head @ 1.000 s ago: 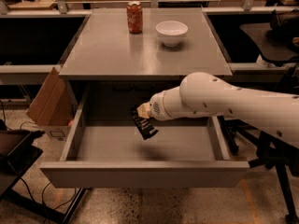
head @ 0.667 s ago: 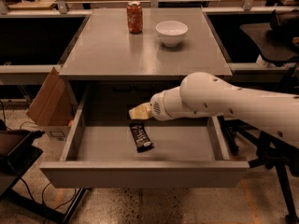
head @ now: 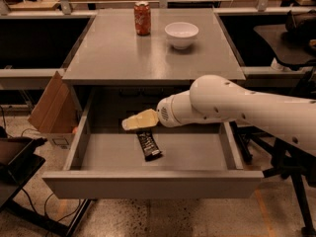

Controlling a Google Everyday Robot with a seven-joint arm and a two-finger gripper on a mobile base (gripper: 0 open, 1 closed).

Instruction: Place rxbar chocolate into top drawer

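Released a second ago, the bar (head: 148, 145) lies flat on the open drawer (head: 148, 184) floor just below the empty hand (head: 129, 123), its jaws open, their exact spread impossible to tell; placing looks done, and retreat likely comes next.

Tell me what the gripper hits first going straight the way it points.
The gripper, inside the drawer, points left and down. It would probably meet the drawer's left wall first, though depth is unclear and it could touch the floor sooner. The rxbar lies below it, off that line.
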